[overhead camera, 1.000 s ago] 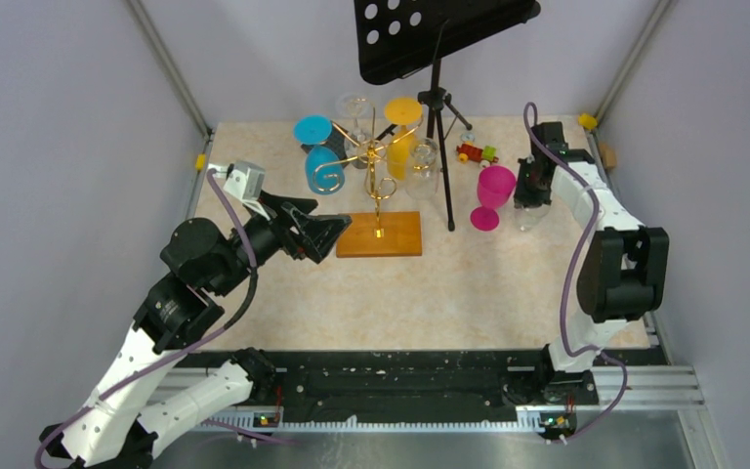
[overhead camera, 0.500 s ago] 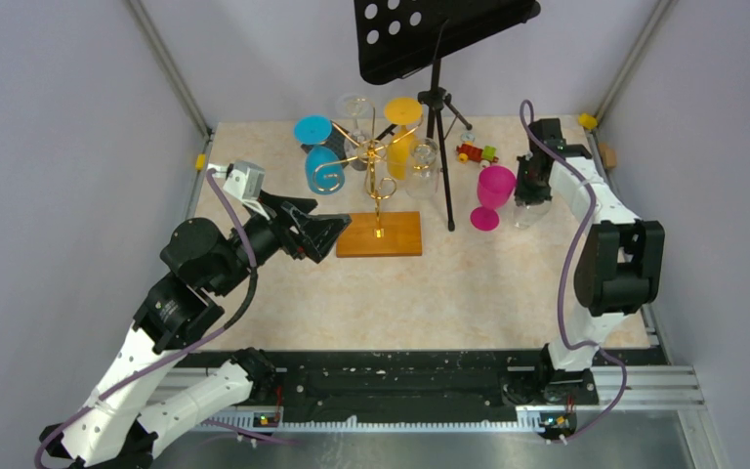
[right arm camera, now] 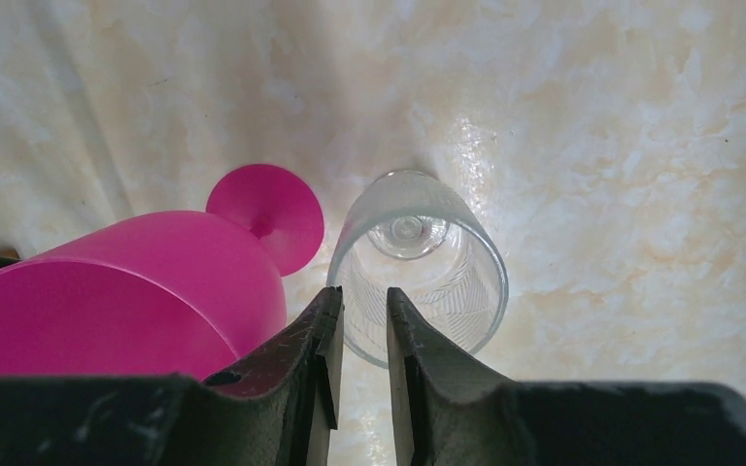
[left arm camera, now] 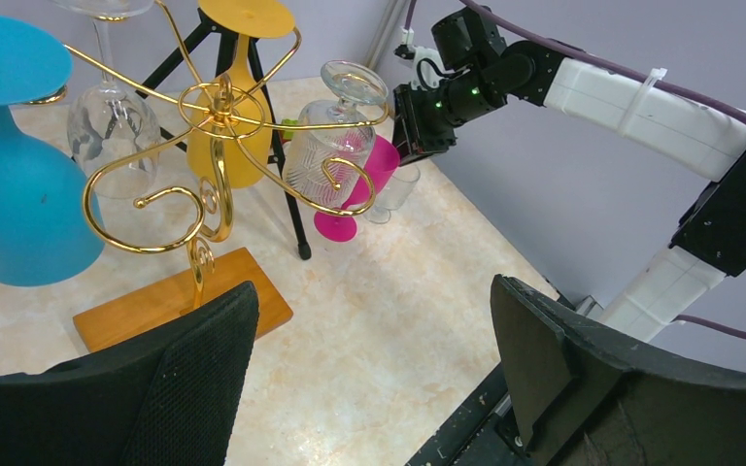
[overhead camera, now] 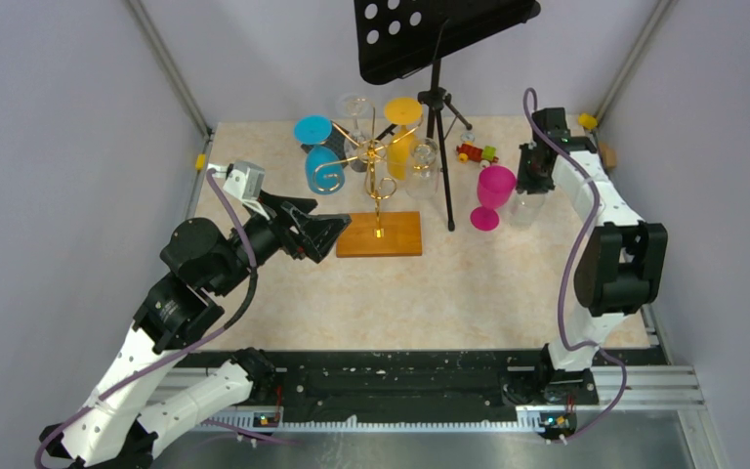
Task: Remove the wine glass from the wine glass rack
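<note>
Right hand (right arm camera: pixel 361 303) hovers just above the clear wine glass (right arm camera: pixel 427 262), its fingers nearly together with a narrow slit between them, gripping nothing.
That glass stands upright on the bench (right arm camera: pixel 602 136) just beside the pink glass (right arm camera: pixel 146 301), well apart from the wine glass rack (overhead camera: pixel 379 188); the left hand (left arm camera: pixel 369 359) gapes wide, empty, near the rack's base.

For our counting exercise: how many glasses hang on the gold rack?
4: blue glass left, plain clear glass behind it, yellow glass at back, ribbed clear glass right. None seems hidden.
</note>
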Available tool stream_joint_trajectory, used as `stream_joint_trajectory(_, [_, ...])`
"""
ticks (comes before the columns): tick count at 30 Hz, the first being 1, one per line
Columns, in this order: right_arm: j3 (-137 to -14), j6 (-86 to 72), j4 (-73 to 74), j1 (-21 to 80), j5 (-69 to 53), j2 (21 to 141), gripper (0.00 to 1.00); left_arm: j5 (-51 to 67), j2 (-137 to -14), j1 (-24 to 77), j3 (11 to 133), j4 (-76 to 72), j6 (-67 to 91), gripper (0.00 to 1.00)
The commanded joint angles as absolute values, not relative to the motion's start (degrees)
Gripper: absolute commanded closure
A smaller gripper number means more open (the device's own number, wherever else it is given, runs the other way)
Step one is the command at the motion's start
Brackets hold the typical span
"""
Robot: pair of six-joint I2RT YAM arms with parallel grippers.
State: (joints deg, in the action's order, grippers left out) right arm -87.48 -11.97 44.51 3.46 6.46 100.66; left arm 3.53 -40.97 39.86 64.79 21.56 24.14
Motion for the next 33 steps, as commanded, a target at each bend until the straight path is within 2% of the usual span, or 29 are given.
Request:
stream_joint_trajectory(1, [-91.57,-11.49,45.73,3.00,7.50,96.67,0.76,2.91,-40.38,39.94,64.95,20.93,24.64,0.08])
stream_joint_trajectory(7, [-90.93,-13.30,45.11,3.01,2.51,89.99,0.75,2.87,-40.59,39.90,65.36,20.83,24.70,0.08])
stream_joint_trajectory(12, [-83.72,-18.39,37.38,3.06,-11.44,79.36,0.74,2.66,-40.54,39.90,65.40,20.78,24.79,0.08])
stream_joint_trajectory(14, [-79.50,-22.32,30.50,3.13,-18.20,74.84,0.69,2.51,-40.53,39.90,65.37,20.82,24.79,0.08])
stream_joint_trajectory(18, [-70.10,-34.07,14.96,3.33,-31.50,67.70,0.53,2.53,-40.93,39.90,65.55,20.48,24.70,0.08])
stream_joint_trajectory(21, [-64.80,-41.88,5.16,4.81,-36.34,64.93,0.41,2.70,-41.04,39.91,65.65,20.20,24.61,0.08])
stream_joint_trajectory(22, [-64.03,-44.07,2.93,5.88,-37.02,64.51,0.34,2.69,-41.02,39.92,65.61,20.14,24.61,0.08])
stream_joint_trajectory(24, [-62.69,-47.86,-2.43,8.35,-37.26,63.85,0.30,2.70,-41.03,39.98,65.54,20.07,24.61,0.08])
stream_joint_trajectory(33, [-56.96,-65.47,-22.27,15.90,-29.71,64.54,0.34,2.15,-40.07,39.90,64.90,20.48,24.78,0.08])
